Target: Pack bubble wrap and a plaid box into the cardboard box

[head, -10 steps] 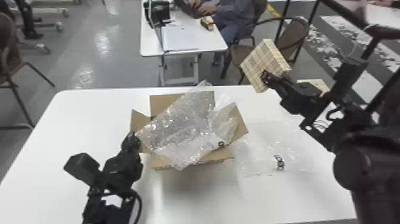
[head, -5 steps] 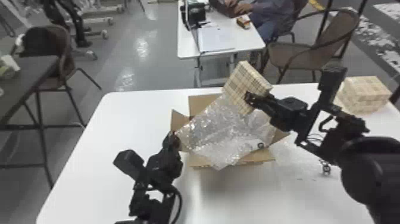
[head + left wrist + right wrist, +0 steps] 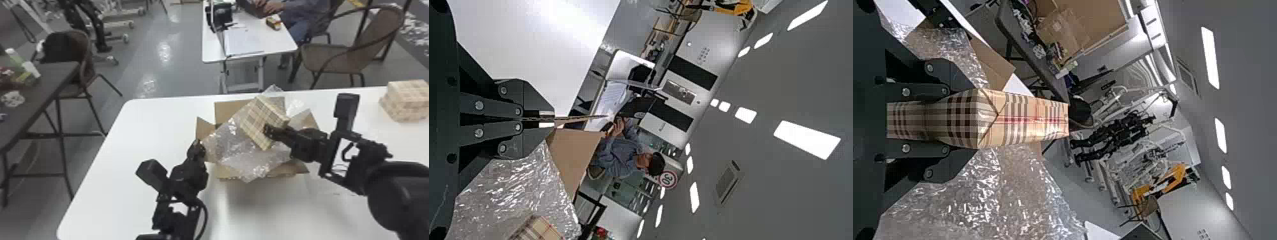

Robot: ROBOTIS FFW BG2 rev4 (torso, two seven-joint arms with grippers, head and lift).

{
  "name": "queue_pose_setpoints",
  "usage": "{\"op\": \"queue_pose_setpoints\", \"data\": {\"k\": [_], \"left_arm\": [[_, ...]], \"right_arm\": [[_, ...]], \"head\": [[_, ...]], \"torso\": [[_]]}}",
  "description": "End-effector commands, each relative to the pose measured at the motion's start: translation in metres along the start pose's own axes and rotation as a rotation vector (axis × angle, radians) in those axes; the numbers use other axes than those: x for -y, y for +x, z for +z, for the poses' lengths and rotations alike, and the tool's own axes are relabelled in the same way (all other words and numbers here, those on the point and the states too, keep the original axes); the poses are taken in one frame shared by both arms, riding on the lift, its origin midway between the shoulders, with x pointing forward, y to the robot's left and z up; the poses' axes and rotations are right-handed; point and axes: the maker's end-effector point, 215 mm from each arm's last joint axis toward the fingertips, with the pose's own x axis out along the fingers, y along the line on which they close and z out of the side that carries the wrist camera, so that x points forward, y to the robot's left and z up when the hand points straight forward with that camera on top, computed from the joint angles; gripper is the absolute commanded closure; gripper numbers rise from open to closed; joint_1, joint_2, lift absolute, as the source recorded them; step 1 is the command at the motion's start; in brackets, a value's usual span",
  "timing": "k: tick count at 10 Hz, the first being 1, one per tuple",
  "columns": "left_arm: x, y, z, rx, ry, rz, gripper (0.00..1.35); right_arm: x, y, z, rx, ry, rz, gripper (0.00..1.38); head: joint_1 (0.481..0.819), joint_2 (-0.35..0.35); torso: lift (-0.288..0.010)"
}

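Presently, the right hand (image 3: 268, 130) is grasping the plaid box (image 3: 257, 121), held tilted above the carton (image 3: 231, 111). Bubble wrap (image 3: 229, 154) lies across the carton's opening. The left hand (image 3: 197, 145) is clenched on its left flap (image 3: 204, 129). Stacked plaid boxes (image 3: 407, 102) sit on the counter (image 3: 153, 134), well right of the carton.

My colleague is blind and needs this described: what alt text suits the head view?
A robot's right gripper holds a plaid box over bubble wrap draped across an open cardboard box on a white table. The left gripper pinches the cardboard box's left flap. More plaid boxes sit at the table's far right, with chairs beyond.
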Motion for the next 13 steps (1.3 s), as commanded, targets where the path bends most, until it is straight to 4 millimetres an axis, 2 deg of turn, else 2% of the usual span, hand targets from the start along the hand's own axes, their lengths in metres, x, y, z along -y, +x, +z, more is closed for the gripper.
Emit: {"op": "queue_pose_setpoints", "data": {"k": [1,3,5,7,8,10,11,12,13], "left_arm": [[0.001,0.001,0.0,0.001,-0.001,-0.001,1.19],[0.003,0.002,0.002,0.004,0.001,-0.007,1.19],[0.002,0.001,0.002,0.005,-0.002,-0.007,1.19],[0.002,0.001,0.003,0.008,-0.002,-0.007,1.19],[0.002,0.001,0.003,0.008,-0.002,-0.007,1.19],[0.001,0.001,0.002,0.006,-0.002,-0.005,1.19],[0.002,0.001,0.002,0.005,-0.002,-0.007,1.19],[0.002,0.001,0.002,0.005,-0.004,-0.007,1.19],[0.001,0.001,0.0,0.001,-0.006,-0.007,1.19]], "right_arm": [[0.004,-0.001,-0.011,-0.033,0.006,-0.015,0.99],[0.02,-0.005,-0.013,-0.048,-0.023,-0.054,0.56],[0.037,-0.012,-0.013,-0.051,-0.034,-0.094,0.52],[0.027,-0.012,0.002,-0.006,-0.029,-0.07,0.52],[0.018,-0.014,0.02,0.036,-0.037,-0.051,0.52],[0.007,-0.031,0.073,0.135,-0.101,-0.051,0.51],[0.014,-0.048,0.096,0.186,-0.125,-0.078,0.52],[0.031,-0.072,0.114,0.236,-0.139,-0.138,0.52],[0.054,-0.104,0.13,0.297,-0.158,-0.219,0.52]], "head": [[0.695,0.185],[0.695,0.184],[0.695,0.168],[0.695,0.155],[0.695,0.155],[0.695,0.157],[0.695,0.149],[0.695,0.14],[0.695,0.116]], "torso": [[-0.095],[-0.095],[-0.095],[-0.095],[-0.095],[-0.095],[-0.095],[-0.095],[-0.095]]}}
